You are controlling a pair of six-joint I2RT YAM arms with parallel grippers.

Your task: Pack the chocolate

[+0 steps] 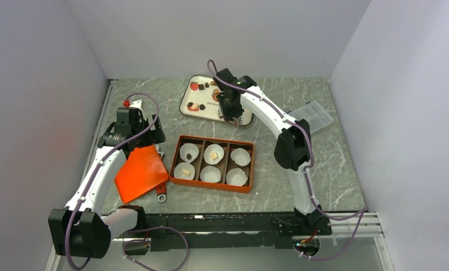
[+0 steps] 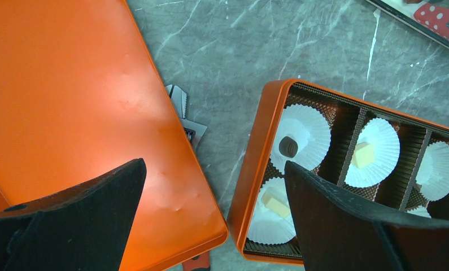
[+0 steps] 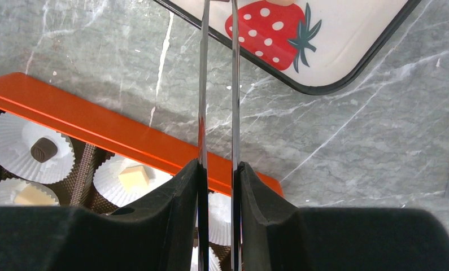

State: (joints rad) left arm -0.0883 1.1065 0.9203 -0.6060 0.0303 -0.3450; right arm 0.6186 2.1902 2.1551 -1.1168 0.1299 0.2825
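Steel tweezers (image 3: 203, 101) pinched between the right fingers (image 3: 171, 209) reach over the white tray (image 3: 352, 45), likely to nip another piece; three chocolates (image 2: 288, 146) already sit in the orange box's (image 2: 256, 164) paper cups (image 2: 443, 165). Left fingers (image 2: 97, 209) gape wide, idle above the lid (image 2: 69, 113).

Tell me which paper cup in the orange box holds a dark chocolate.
The back-row left cup; two others hold cream squares, the rest look empty.

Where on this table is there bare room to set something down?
Bare marble lies right of the right arm, and at the far left between the white tray and the left hand. Crowded: the gap between tray and orange box, where the right hand holds tweezers, and between box and orange lid.
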